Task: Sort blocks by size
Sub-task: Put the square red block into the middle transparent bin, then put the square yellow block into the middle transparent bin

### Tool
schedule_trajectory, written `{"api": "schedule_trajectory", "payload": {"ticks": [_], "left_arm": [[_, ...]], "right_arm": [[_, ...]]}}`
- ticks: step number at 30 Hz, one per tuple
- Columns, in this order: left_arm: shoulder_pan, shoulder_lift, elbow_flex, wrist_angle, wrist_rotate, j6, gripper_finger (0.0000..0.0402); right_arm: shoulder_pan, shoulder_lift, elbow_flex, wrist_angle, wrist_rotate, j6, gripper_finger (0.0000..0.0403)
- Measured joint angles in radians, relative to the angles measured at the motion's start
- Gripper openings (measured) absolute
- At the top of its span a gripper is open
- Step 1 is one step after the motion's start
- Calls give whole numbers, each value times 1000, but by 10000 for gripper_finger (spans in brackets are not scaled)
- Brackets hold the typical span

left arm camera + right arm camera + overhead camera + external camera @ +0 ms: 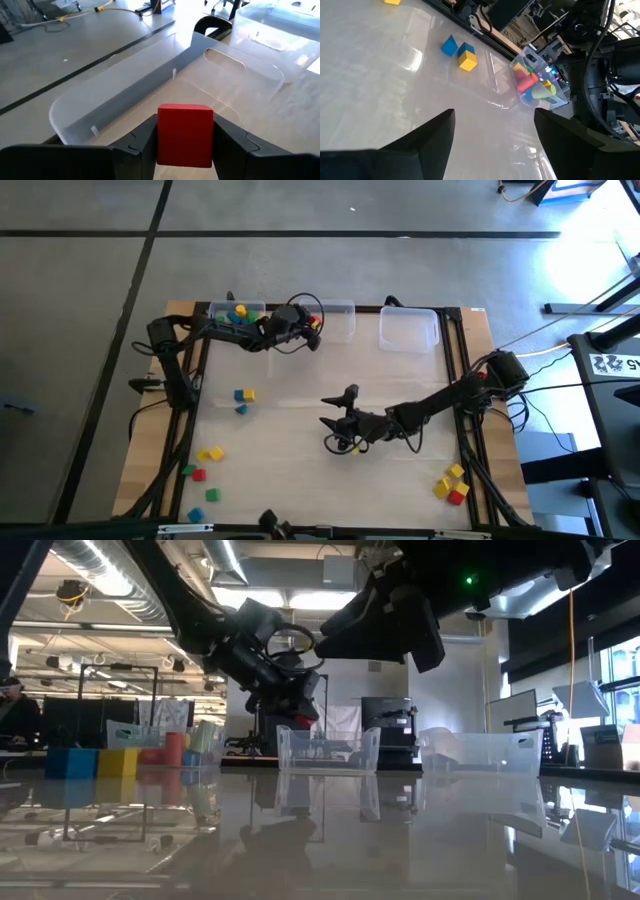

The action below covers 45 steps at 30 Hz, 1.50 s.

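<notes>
My left gripper [312,328] is at the table's far edge, shut on a red block [185,134] over the rim of the middle clear bin [337,320]. The low view shows that red block [301,721] above the bin [328,750]. The far-left bin [236,313] holds several coloured blocks. Loose blocks lie on the table at the left [243,396], near left [203,470] and near right [452,484]. My right gripper [336,426] hangs open over the table's middle with nothing between its fingers [492,135]. My left gripper pinches the red block by two opposite side faces [161,137] between its two fingers. The fingers slant down toward the table's far side. The block sits upright and level, lifted clear above the clear bin's floor [200,95].
A third clear bin [408,330] stands at the far right with nothing showing in it. A small yellow piece [350,446] lies under my right gripper. Dark frame rails [466,380] run along the table's sides. Bare table lies between the bins and the near edge.
</notes>
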Motion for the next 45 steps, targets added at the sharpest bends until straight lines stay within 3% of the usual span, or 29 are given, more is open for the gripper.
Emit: {"api": "schedule_trajectory", "payload": {"ticks": [5,12,16,35,45], "left_arm": [[5,0,0,0,3,12,153],[6,-8,0,-29,1,14,219],[-6,-47,0,-64,0,17,237],[-211,-499,0,-778,-1,11,239],[-355,-612,-13,-1084,-3,-80,239]], "right_arm": [[0,0,0,0,-2,1,278],[0,0,0,0,-2,2,278],[0,0,0,-6,-2,3,278],[1,0,0,-9,-4,22,278],[1,0,0,-10,-7,28,278]]}}
